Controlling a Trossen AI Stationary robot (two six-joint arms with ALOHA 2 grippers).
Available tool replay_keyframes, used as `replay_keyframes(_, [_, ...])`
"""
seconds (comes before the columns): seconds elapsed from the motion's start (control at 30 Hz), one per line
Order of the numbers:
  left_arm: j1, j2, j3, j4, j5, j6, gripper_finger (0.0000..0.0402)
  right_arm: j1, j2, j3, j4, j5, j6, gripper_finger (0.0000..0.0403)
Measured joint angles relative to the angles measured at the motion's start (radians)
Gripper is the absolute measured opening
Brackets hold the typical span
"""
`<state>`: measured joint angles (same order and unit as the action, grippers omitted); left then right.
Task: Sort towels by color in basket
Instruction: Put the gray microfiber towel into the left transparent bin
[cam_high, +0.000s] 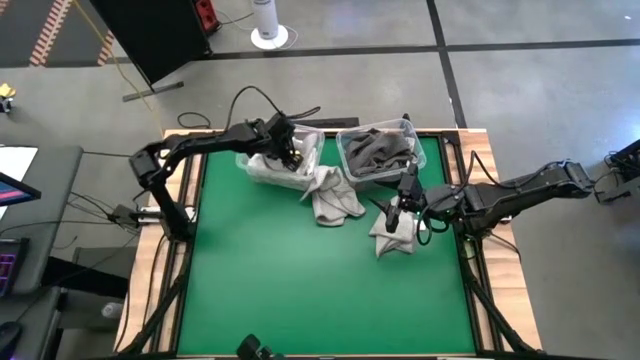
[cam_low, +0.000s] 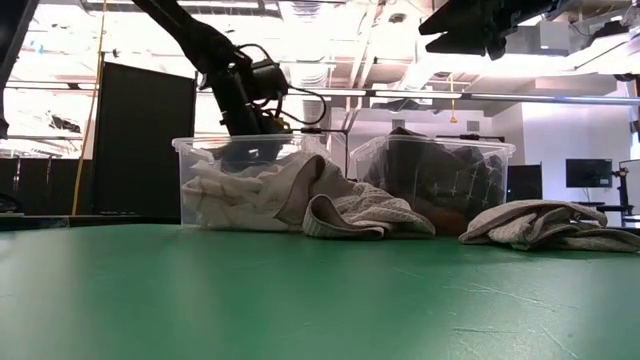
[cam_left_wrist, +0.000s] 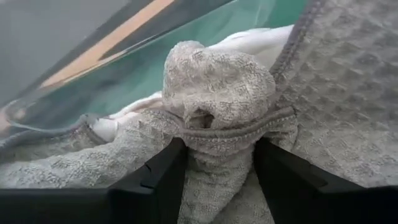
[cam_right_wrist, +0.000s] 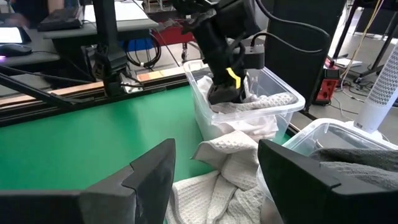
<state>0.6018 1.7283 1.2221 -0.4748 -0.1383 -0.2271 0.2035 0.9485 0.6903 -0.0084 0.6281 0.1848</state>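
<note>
Left claw (cam_left_wrist: 217, 171): down inside the left clear bin (cam_high: 310, 150), fingers part open around a bunched fold of light grey waffle towel (cam_left_wrist: 217, 93). You see white cloth beneath it in the left wrist view, so this bin reads as the pale-colour lot, and the pose looks like a placing or tucking move.

Right claw (cam_right_wrist: 214, 174): poised above the surface (cam_high: 280, 290), fingers spread wide and holding nothing. It hangs over the light grey towel (cam_high: 395, 240) lying loose near the right bin (cam_high: 345, 140), probably your next pick.

Right bin: holds dark grey towels (cam_high: 378, 152), heaped above the rim.

Draped towel (cam_high: 335, 195): light grey, spilling from the left bin's corner onto the green surface between the two bins. It is only half inside, so count it as unfinished.

Sorting status, as judged: dark set binned, pale set partly binned, at least one pale towel left outside.
</note>
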Motion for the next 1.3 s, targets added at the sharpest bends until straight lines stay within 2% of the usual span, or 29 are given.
replay_keyframes(0.3, [0.007, -0.051, 0.013, 0.007, 0.027, -0.133, 0.0185, 0.014, 0.000, 0.000, 0.002, 0.000, 0.000, 0.0272])
replay_keyframes(0.43, [-0.002, -0.058, 0.110, -0.066, 0.025, -0.134, 0.0185, 0.014, 0.000, 0.000, 0.008, 0.000, -0.002, 0.0272])
replay_keyframes(0.57, [-0.034, -0.060, 0.205, -0.109, -0.024, -0.105, 0.0185, 0.015, 0.000, 0.000, 0.008, 0.000, -0.002, 0.0272])
replay_keyframes(0.7, [-0.049, -0.060, 0.236, -0.109, -0.044, -0.099, 0.0185, 0.019, 0.000, 0.000, 0.008, 0.000, -0.003, 0.0272])
replay_keyframes(0.93, [-0.044, -0.058, 0.167, -0.081, -0.045, -0.125, 0.0185, 0.019, 0.000, 0.000, 0.013, 0.000, -0.010, 0.0272])
replay_keyframes(1.3, [-0.012, -0.057, -0.028, 0.028, -0.023, -0.216, 0.0185, 0.019, 0.000, 0.000, 0.057, -0.006, -0.034, 0.0272])
